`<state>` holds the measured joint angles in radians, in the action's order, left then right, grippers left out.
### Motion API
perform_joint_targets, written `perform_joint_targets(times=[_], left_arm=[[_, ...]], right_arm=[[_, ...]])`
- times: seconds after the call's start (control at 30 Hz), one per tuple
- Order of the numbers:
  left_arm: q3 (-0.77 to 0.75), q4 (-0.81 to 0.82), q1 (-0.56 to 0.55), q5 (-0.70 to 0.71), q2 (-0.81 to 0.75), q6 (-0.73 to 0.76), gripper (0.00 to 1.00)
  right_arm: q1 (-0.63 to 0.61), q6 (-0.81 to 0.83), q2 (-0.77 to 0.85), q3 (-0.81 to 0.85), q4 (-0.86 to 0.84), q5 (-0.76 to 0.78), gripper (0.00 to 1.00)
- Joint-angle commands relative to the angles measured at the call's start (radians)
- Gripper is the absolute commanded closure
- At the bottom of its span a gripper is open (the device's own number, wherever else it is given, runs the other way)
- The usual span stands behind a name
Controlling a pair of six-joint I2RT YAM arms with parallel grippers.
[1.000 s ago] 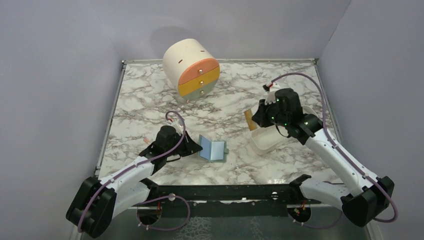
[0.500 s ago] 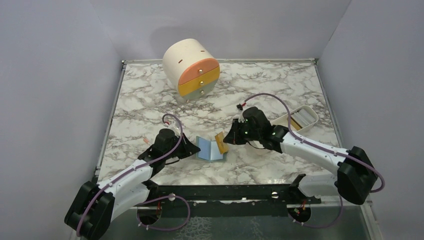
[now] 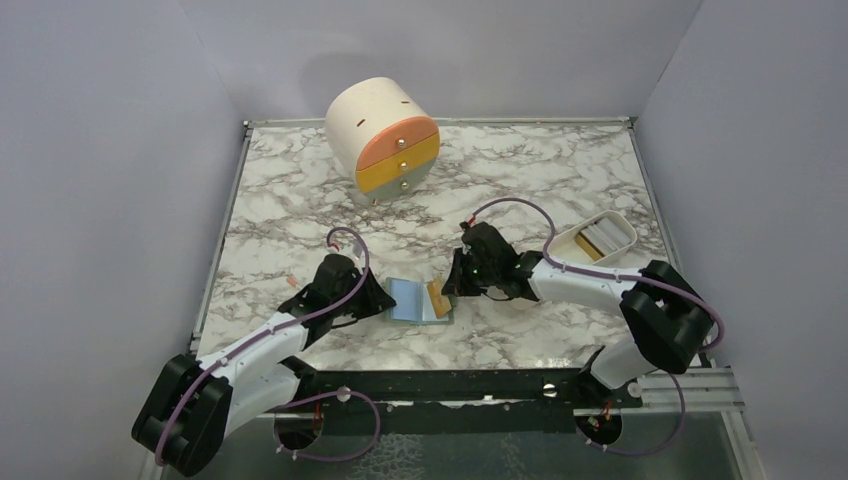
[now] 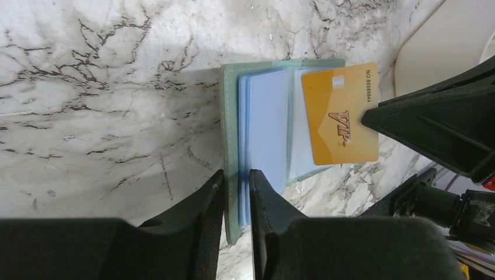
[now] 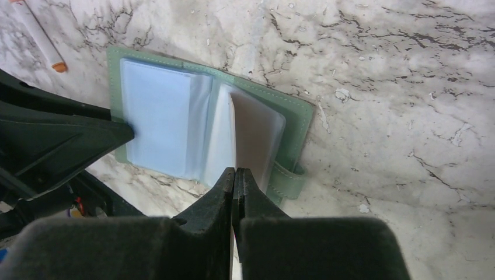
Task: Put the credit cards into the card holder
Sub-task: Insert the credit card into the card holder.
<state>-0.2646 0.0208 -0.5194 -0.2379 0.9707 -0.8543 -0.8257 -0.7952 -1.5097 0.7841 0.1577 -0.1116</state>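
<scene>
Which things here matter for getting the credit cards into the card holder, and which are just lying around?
In the job: green card holder, orange card in the right gripper, left gripper at the holder, spare cards in the white tray.
Lying about: cream drawer cylinder, white orange-tipped stick.

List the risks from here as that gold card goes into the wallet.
1. The left gripper has its jaws apart around the green card holder edge, so the holder may slide on the marble tabletop when pushed.
2. The right gripper pinches the gold VIP card only by one long edge, so it might pivot or slip.
3. The card lies over the clear sleeves and could catch on a sleeve rim.
</scene>
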Motion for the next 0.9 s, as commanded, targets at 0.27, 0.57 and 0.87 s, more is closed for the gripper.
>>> perform_joint_targets(times=[0.27, 0.57, 0.87], left_arm=[[-0.038, -0.070, -0.002, 0.029, 0.015, 0.081, 1.00], [-0.020, -0.059, -0.002, 0.023, 0.019, 0.069, 1.00], [0.000, -0.025, -0.002, 0.020, 0.023, 0.045, 1.00]], right_arm=[[-0.005, 0.037, -0.004, -0.026, -0.008, 0.075, 0.99], [-0.006, -0.042, 0.064, -0.053, -0.122, -0.024, 0.99], [-0.006, -0.095, 0.023, -0.060, -0.229, -0.119, 0.99]])
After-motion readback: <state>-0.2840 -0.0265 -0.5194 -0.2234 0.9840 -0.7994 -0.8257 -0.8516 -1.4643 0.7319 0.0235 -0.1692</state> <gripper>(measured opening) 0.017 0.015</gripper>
